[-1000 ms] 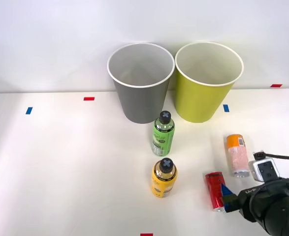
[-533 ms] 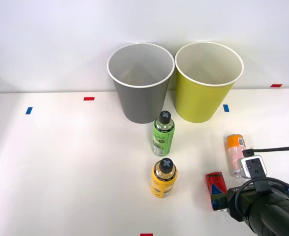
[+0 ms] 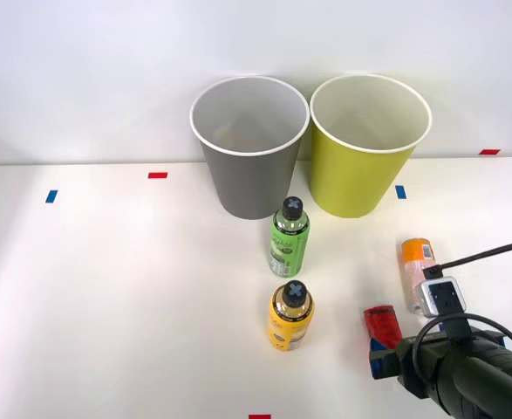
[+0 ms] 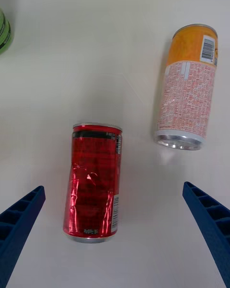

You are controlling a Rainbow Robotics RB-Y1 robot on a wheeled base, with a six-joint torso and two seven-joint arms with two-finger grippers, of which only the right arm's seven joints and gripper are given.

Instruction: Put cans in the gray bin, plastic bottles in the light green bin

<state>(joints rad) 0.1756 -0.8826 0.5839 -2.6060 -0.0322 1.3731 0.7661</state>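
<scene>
White tabletop (image 3: pixel 107 288) carries every item you need to account for: at the far side the gray bin (image 3: pixel 249 166) stands on the left and the light green bin (image 3: pixel 369 166) just beside it on the right, both upright with open mouths. Note the green-labelled bottle (image 3: pixel 290 237) standing upright in front of the gap between the bins, and the shorter yellow bottle (image 3: pixel 290 316) upright nearer the robot, in line with it; both wear black caps with a gray cross. Small red and blue tape marks (image 3: pixel 157 175) lie on the table surface. To the right of the yellow bottle, the red can (image 4: pixel 94 181) lies on its side, its body visibly dented; in the front view its near end is covered by the right arm. The orange-topped can (image 4: pixel 188 95) also lies on its side, near the red can but not touching it, orange end toward the bins and silver end toward the robot. Observe the right gripper (image 4: pixel 115 235) in the wrist view: its blue ribbed fingers (image 4: pixel 21 221) are spread wide, one on each side of the red can, with clear table between each finger and the can. The gripper holds nothing and touches neither can.
</scene>
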